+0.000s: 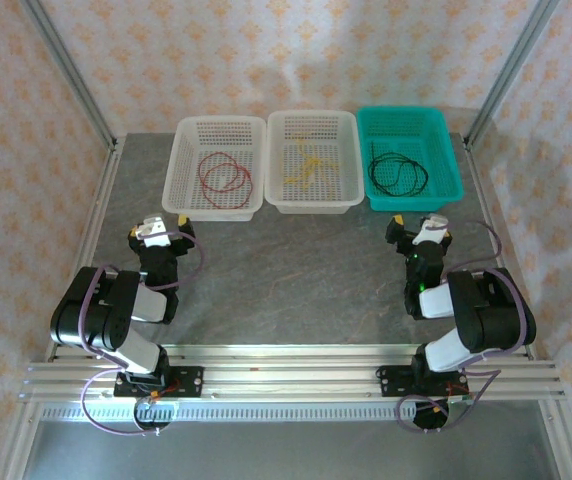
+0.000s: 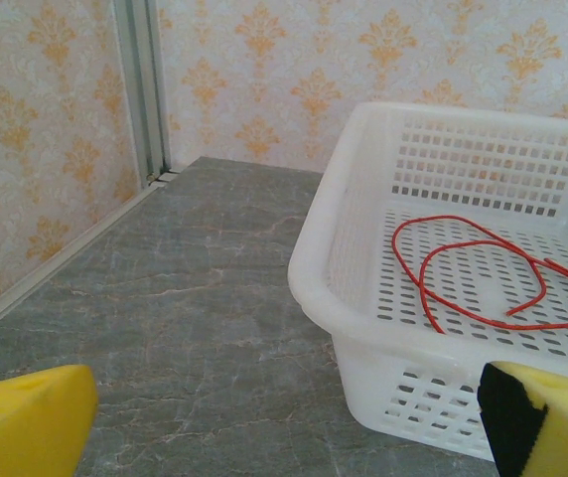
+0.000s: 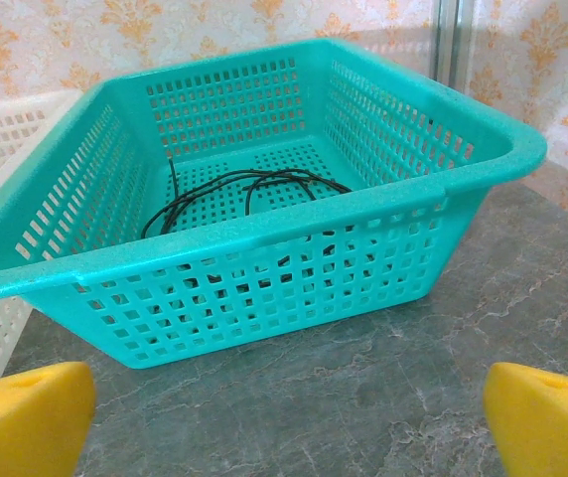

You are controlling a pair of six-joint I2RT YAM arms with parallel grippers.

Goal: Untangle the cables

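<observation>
The cables lie apart, one per basket. A red cable is loosely looped in the left white basket. A yellow cable sits in the middle white basket. A black cable is coiled in the teal basket. My left gripper stands open over bare table just short of the left basket's near corner. My right gripper is open in front of the teal basket, holding nothing.
The three baskets stand in a row along the back of the grey marbled table. Metal frame posts rise at the back corners, and an aluminium rail runs along the near edge by the arm bases.
</observation>
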